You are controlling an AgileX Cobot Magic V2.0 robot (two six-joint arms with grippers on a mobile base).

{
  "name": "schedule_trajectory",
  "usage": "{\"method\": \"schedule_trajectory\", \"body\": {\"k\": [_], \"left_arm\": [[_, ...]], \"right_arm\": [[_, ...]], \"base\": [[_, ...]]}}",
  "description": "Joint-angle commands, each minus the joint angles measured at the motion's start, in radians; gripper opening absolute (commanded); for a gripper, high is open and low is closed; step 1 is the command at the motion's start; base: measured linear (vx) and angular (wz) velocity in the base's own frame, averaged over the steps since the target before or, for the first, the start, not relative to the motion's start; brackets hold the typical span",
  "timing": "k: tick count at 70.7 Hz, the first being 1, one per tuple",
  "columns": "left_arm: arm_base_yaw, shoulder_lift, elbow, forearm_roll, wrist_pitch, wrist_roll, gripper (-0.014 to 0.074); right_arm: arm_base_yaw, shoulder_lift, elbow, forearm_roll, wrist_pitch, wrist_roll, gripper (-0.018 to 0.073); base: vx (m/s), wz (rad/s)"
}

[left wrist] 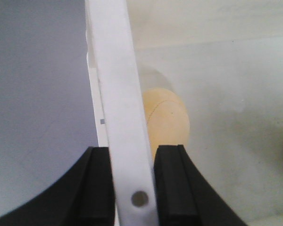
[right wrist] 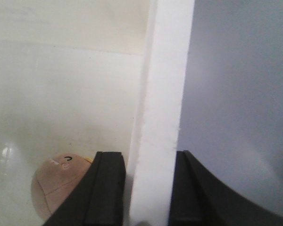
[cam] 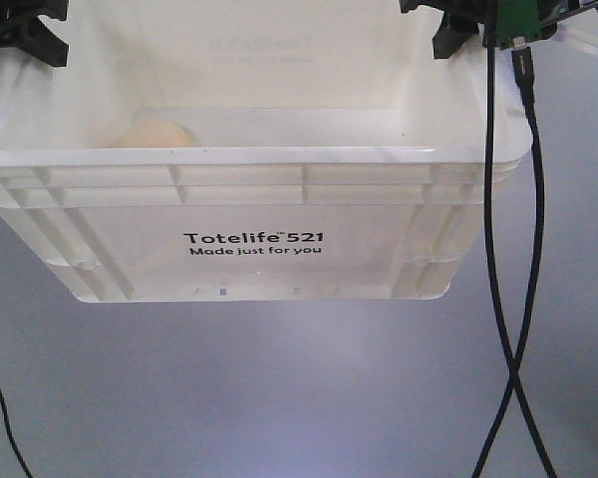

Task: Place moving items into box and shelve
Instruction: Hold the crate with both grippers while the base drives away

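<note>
Crate (cam: 249, 155) holds cream bun (left wrist: 167, 122) by left wall; pinkish-brown bun (right wrist: 56, 188) by right.

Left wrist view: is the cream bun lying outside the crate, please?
No, the cream bun lies on the crate floor, inside the gripped rim.

- crate (cam: 239, 179): white, with black lettering
- cream bun (left wrist: 167, 122): pale cream
- pinkish-brown bun (right wrist: 56, 188): dusty pinkish-brown, small dark mark
- cables (cam: 508, 299): black
- surface (cam: 279, 398) below: plain grey
</note>
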Motion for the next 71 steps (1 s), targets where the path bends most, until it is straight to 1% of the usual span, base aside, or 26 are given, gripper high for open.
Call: {"method": "schedule_trajectory", "body": {"k": [1,44,59,71], "left_arm": [[-0.039,-0.055,-0.044,-0.285,-0.108,0.002,0.0000],[-0.039,-0.055,-0.044,-0.286,-0.105,0.002,0.0000],[-0.039,-0.055,-0.044,-0.286,-0.103,0.002,0.0000],[-0.039,-0.055,-0.044,-0.286,-0.100,0.002,0.0000]], "right_arm": [[0.033,-0.059,-0.046,0.227,-0.008,-0.004,-0.0004],[0.033,-0.059,-0.046,0.223,-0.006,-0.004,-0.0004],[0.033,-0.059,-0.046,0.223,-0.006,-0.004,-0.0004],[0.032,-0.059,-0.046,0.223,-0.006,-0.004,-0.0004]], "base": [[0.07,1.00],[0.16,0.98],[0.24,0.76],[0.26,0.55]]}}
